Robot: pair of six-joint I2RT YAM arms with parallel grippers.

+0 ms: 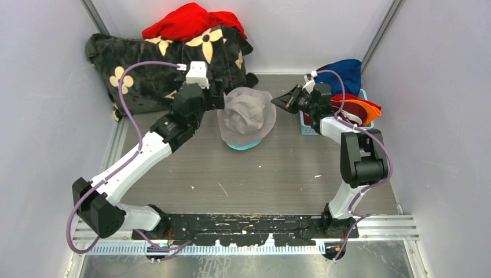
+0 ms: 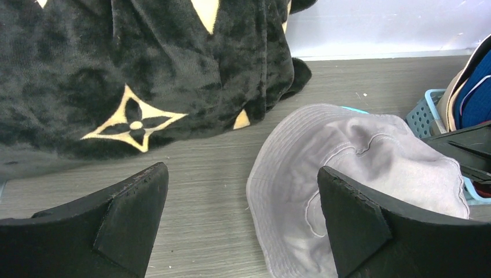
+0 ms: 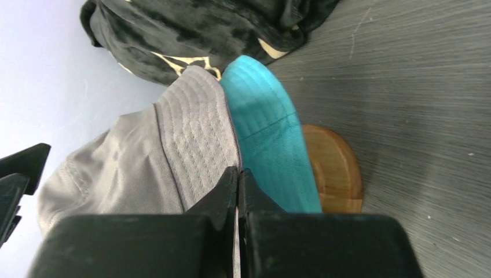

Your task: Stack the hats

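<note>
Grey hat (image 1: 248, 113) sits atop teal hat (image 1: 242, 145); left end effector (image 2: 242, 169) wide, right end effector (image 3: 238, 171) closed; fetching another from the desk (image 1: 260, 179)'s right edge seems next.

Robot laboratory test cell: pale wall panels (image 1: 40, 87) on aluminium posts (image 1: 94, 16) enclose a grey tabletop (image 1: 260, 174); two arms bolted to a mounting rail (image 1: 243, 223).

Left claw (image 2: 240, 174) gapes wide over the grey hat (image 2: 370, 150).
</note>
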